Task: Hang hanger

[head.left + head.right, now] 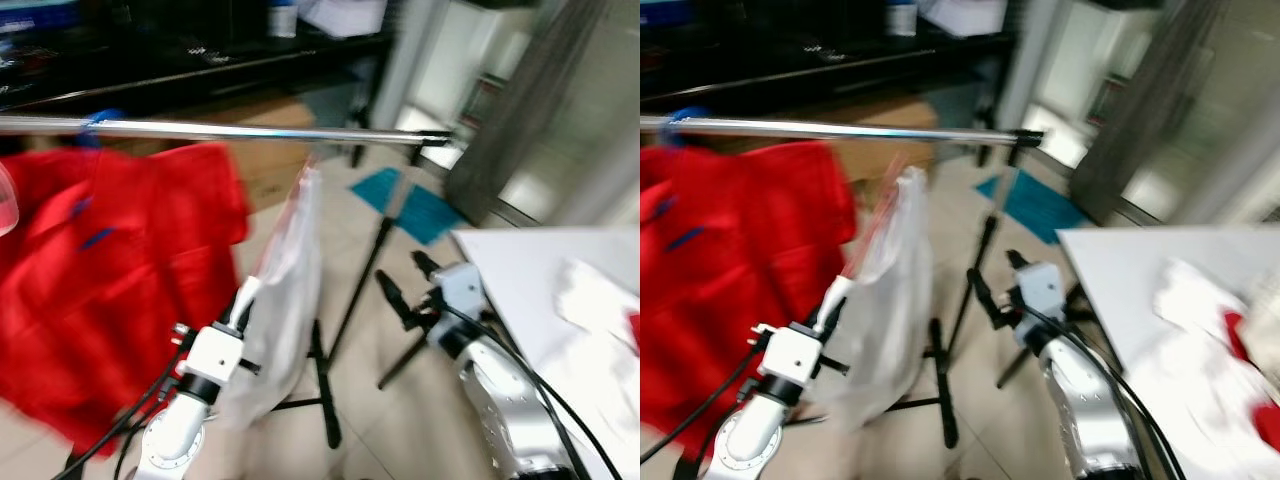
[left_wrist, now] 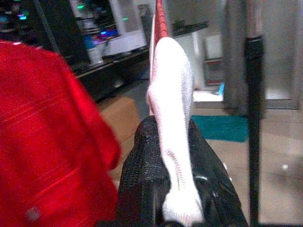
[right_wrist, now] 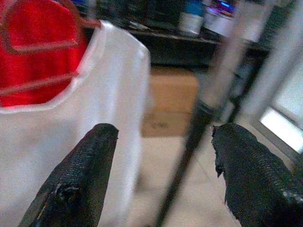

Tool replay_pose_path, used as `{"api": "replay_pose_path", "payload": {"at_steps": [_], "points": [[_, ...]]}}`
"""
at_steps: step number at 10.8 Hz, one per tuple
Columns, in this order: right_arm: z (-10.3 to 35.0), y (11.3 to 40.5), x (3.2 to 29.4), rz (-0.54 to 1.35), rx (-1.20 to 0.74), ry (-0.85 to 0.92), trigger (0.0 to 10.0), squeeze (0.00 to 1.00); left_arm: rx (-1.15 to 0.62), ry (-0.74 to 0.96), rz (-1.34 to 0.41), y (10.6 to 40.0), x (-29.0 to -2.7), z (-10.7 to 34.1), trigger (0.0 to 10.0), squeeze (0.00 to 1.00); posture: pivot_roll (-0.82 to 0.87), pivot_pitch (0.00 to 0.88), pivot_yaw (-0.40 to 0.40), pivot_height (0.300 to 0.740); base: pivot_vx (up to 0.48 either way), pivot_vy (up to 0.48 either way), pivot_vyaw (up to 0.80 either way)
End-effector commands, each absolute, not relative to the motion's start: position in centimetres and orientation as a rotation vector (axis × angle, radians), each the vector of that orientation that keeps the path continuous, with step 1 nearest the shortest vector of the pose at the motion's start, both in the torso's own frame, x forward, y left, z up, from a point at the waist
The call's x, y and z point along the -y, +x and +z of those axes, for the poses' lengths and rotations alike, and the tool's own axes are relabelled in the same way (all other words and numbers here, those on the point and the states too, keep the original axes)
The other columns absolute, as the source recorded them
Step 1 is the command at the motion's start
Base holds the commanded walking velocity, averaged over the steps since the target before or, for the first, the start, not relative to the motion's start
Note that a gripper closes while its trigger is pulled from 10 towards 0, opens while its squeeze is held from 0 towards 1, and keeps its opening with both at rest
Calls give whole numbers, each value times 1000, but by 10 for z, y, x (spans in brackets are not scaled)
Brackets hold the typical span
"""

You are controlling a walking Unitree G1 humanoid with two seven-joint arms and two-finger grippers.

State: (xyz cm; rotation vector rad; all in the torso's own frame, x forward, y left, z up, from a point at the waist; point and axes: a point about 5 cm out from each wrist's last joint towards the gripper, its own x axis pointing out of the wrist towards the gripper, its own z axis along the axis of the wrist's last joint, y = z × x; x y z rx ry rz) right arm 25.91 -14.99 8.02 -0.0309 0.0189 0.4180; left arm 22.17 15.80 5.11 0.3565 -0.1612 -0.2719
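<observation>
A silver rail (image 1: pixel 250 131) runs across the upper left of the head view. A red shirt (image 1: pixel 110 270) hangs from it on a blue hanger (image 1: pixel 100 122). My left gripper (image 1: pixel 243 297) is shut on a white garment (image 1: pixel 285 290), which sits on a thin red hanger (image 3: pixel 28 45). It holds the garment up just below the rail, right of the red shirt. In the left wrist view the white cloth (image 2: pixel 173 142) is pinched between the black fingers. My right gripper (image 1: pixel 405 278) stands open beside the rack's black upright pole (image 3: pixel 189 142), holding nothing.
The rack's black tripod legs (image 1: pixel 325 390) spread over the tiled floor between my arms. A white table (image 1: pixel 520 270) with white cloth (image 1: pixel 600 300) lies at the right. A cardboard box (image 1: pixel 265 165), a dark shelf (image 1: pixel 200 60) and a teal mat (image 1: pixel 415 205) lie beyond.
</observation>
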Motion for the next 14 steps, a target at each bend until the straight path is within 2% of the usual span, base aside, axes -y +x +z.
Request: {"api": "replay_pose_path", "payload": {"at_steps": [1, 5, 10, 11, 14], "points": [[76, 256, 160, 380, -38, -30, 10000, 0, 197, 357, -293, 226, -149, 55, 10000, 0, 63, 0, -118, 740, 0, 0, -669], [73, 254, 169, 333, -41, -25, 10000, 0, 230, 434, -383, 223, -138, 51, 10000, 0, 40, 0, -111, 740, 0, 0, -672], [77, 257, 167, 347, -24, -35, 10000, 0, 339, 459, -393, 228, -131, 65, 10000, 0, 45, 0, -116, 740, 0, 0, -673], [81, 256, 166, 373, 3, -25, 10000, 0, 328, 460, -423, 225, -129, 62, 10000, 0, 43, 0, -112, 740, 0, 0, 0], [82, 254, 159, 407, 14, -23, 10000, 0, 156, 264, -256, 223, -151, 45, 10000, 0, 53, 0, -114, 740, 0, 0, 0]]}}
